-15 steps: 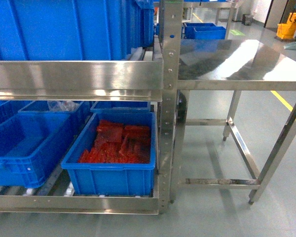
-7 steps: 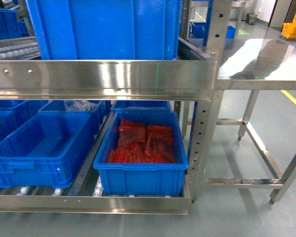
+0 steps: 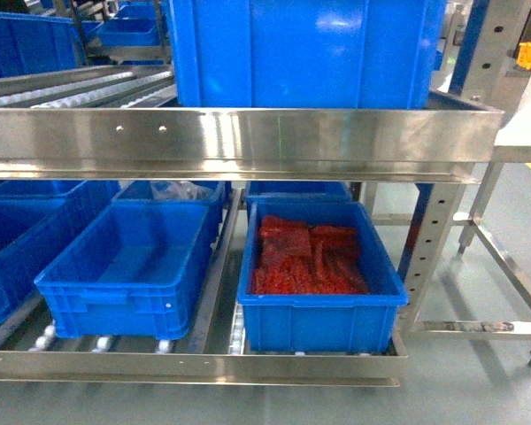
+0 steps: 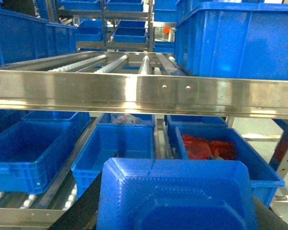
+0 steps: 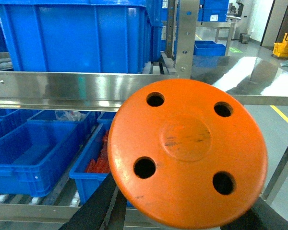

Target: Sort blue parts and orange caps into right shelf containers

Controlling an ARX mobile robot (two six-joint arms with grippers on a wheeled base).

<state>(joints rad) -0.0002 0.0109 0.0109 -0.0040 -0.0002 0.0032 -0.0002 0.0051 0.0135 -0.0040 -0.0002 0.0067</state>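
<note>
A blue part, a ribbed rectangular moulding, fills the bottom of the left wrist view. My left gripper is shut on it, with dark fingers showing at its sides. A round orange cap with several holes fills the right wrist view, held in my shut right gripper. On the lower shelf, the right blue container holds orange-red pieces. The container to its left looks empty. Neither gripper appears in the head view.
A steel shelf beam crosses in front, above the lower containers. A large blue crate stands on the upper roller level. More blue crates sit at the far left. A steel table's edge and legs lie to the right.
The head view has swung left along the shelf. The crate of orange-red pieces has shifted right in view and the steel table has almost left the frame.
</note>
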